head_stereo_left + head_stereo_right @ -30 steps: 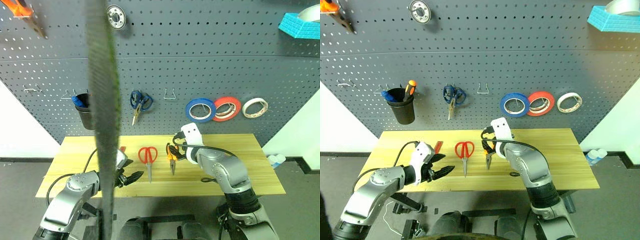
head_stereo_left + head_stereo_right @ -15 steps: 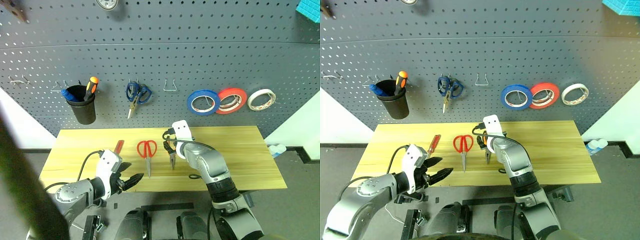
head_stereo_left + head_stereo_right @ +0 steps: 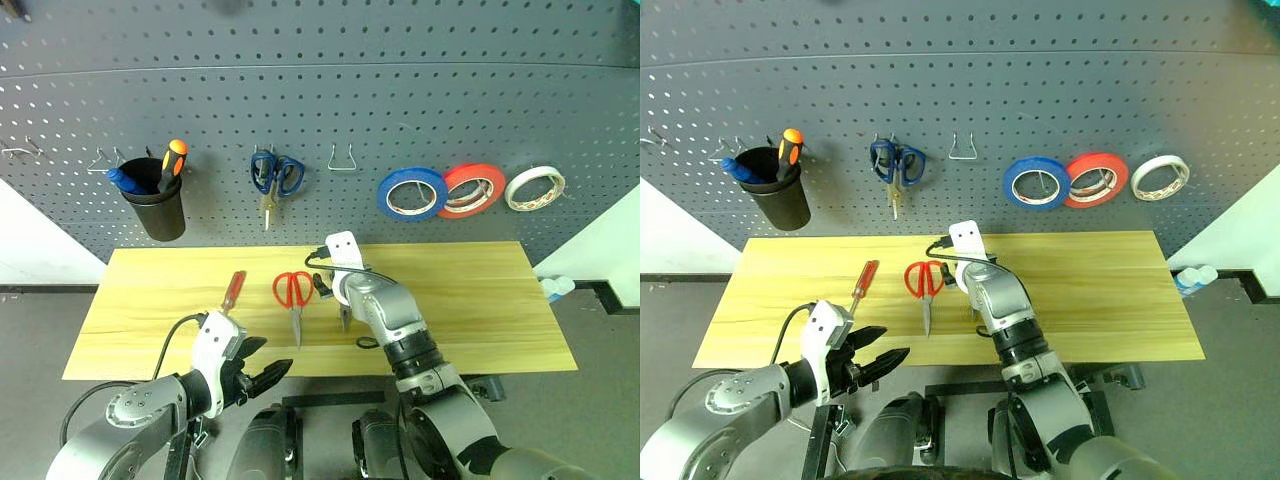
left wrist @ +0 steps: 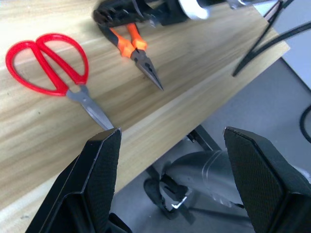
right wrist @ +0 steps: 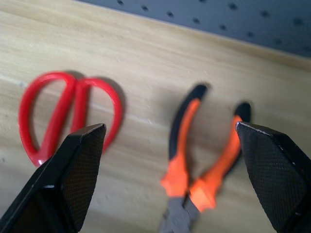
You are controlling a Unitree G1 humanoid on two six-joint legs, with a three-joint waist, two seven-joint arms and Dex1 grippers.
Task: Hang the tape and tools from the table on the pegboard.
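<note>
On the table (image 3: 480, 300) lie a red-handled screwdriver (image 3: 233, 292), red scissors (image 3: 293, 295) and orange-and-black pliers (image 5: 194, 160). My right gripper (image 3: 333, 288) is open just above the pliers' handles, with both handles between its fingers (image 5: 77, 165). Whether it touches them I cannot tell. My left gripper (image 3: 265, 372) is open and empty, off the table's front edge, pointing toward the scissors (image 4: 46, 63) and pliers (image 4: 138, 51). The blue tape (image 3: 411, 193) hangs on the pegboard (image 3: 400, 100).
Also on the pegboard are a red-orange tape roll (image 3: 470, 190), a white roll (image 3: 533, 187), blue-handled scissors (image 3: 277, 175), a bare wire hook (image 3: 342, 160) and a black cup (image 3: 150, 205) holding an orange-and-black screwdriver. The table's right half is bare wood.
The head view has tilted down. My right gripper has moved forward and to the left over the pliers. My left gripper has drawn back from the table's front edge.
</note>
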